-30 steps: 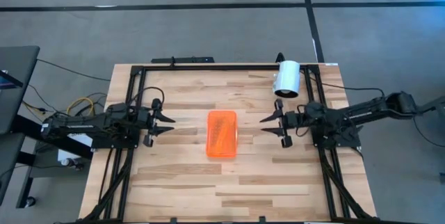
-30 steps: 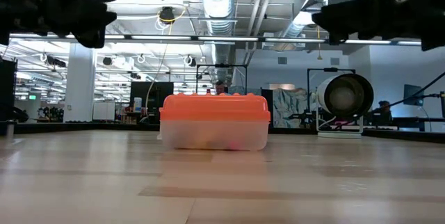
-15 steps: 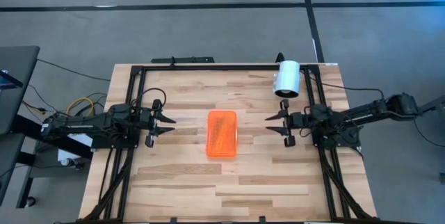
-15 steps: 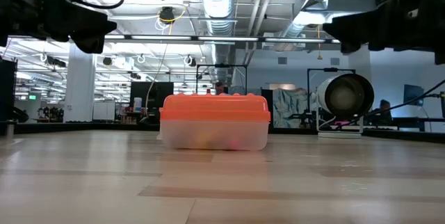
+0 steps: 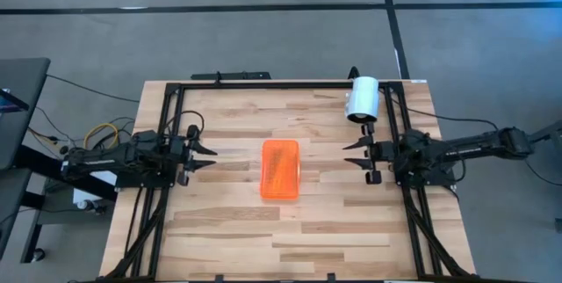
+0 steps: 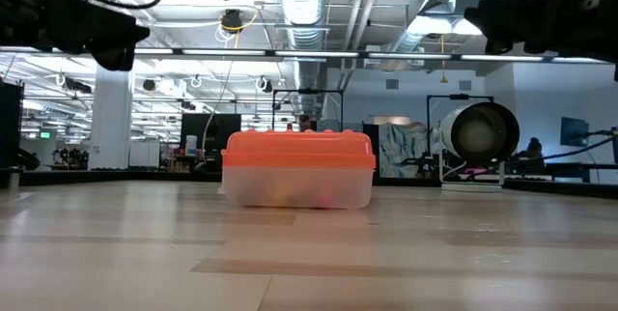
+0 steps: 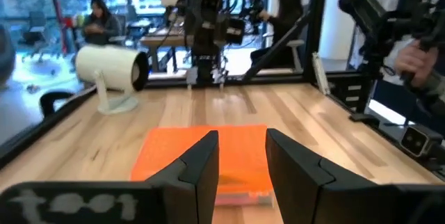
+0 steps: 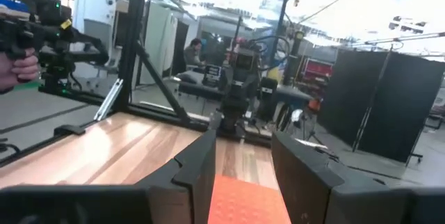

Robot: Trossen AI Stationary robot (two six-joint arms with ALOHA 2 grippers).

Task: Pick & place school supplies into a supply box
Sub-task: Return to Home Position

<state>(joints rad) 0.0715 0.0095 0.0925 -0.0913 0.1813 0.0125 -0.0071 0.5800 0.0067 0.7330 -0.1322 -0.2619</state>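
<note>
Both arms have drawn back outward: left tool (image 5: 208, 158) at 9 o'clock, right tool (image 5: 349, 155) at 3, each with fingers apart, empty. Between them the box (image 5: 280, 169) sits shut at mid-tabletop (image 5: 228, 230) (light, stiff, slick plastic, I judge), best gripped across its long sides.

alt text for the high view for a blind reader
An orange-lidded supply box lies at the middle of a wooden table, seen from above. The left gripper and right gripper face it from either side, open and clear of it; a white cylinder sits near the top right corner.
</note>
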